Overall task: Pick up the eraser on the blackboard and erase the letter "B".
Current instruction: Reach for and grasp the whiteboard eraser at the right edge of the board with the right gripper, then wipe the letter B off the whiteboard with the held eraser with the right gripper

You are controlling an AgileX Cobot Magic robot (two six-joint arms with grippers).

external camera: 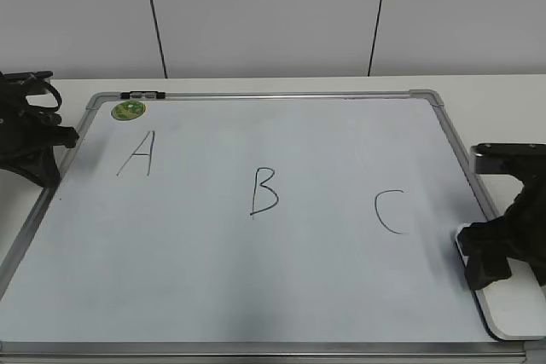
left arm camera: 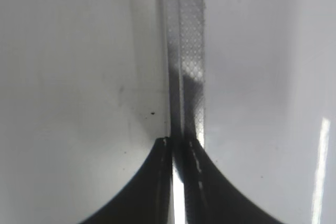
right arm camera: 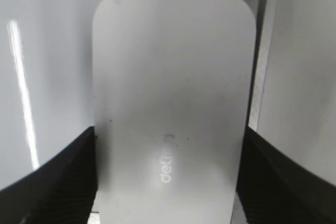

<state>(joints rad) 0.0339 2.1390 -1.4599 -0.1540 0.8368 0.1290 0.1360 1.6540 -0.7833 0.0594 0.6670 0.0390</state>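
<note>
1. Eraser [right arm camera: 170,108] lies between the right gripper's [right arm camera: 168,182] jaws, a black finger [right arm camera: 58,174] touching each long side, at the blackboard's [external camera: 256,287] right edge.
2. Left gripper [left arm camera: 178,182] rests with jaws nearly together over the board's left frame [left arm camera: 186,51].
3. Letter "B" [external camera: 263,192] sits mid-board, between "A" [external camera: 136,154] and "C" [external camera: 391,211].

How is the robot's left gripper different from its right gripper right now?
The black left gripper has its jaws pressed together on nothing, parked over the whiteboard's silver metal frame. The black right gripper has its jaws spread around the white smooth rounded-rectangle eraser, touching both its sides. Both are low, at the board's edges.
</note>
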